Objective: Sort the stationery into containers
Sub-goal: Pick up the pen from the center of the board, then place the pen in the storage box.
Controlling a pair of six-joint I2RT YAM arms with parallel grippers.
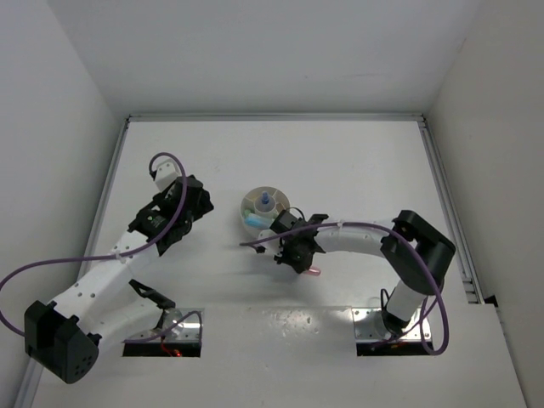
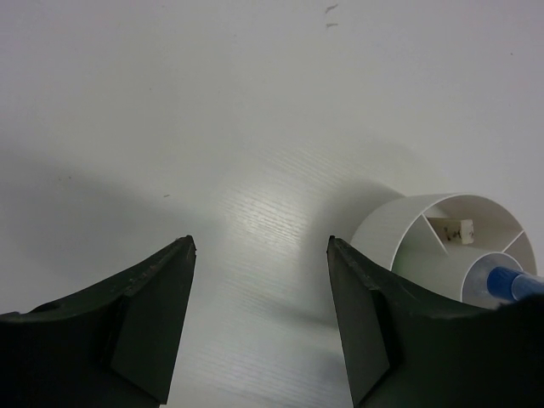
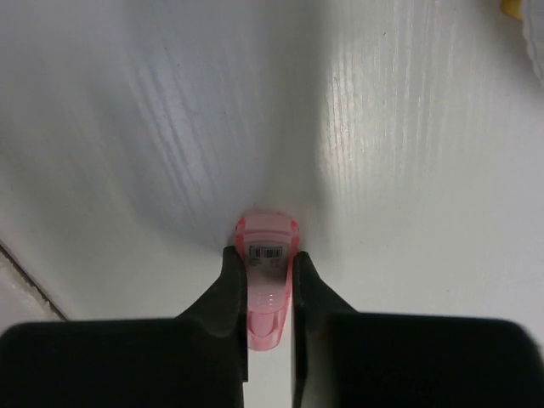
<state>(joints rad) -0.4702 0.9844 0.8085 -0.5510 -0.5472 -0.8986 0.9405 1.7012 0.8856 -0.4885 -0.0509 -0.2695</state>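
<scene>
The round white divided dish (image 1: 255, 199) sits mid-table with a blue piece (image 1: 265, 202) in its centre cup and a light blue piece (image 1: 253, 219) at its near edge. In the left wrist view the dish (image 2: 399, 225) shows a small beige block (image 2: 459, 229) in one wedge and the blue piece (image 2: 508, 283) in the cup. My right gripper (image 3: 269, 255) is shut on a pink piece with a barcode label (image 3: 269, 259), held against the table just near-right of the dish; it shows as pink in the top view (image 1: 313, 271). My left gripper (image 2: 260, 246) is open and empty, left of the dish.
The table has raised side rails (image 1: 442, 183). A yellow bit (image 3: 510, 8) shows at the top right corner of the right wrist view. The right arm (image 1: 357, 236) stretches across the near right of the table.
</scene>
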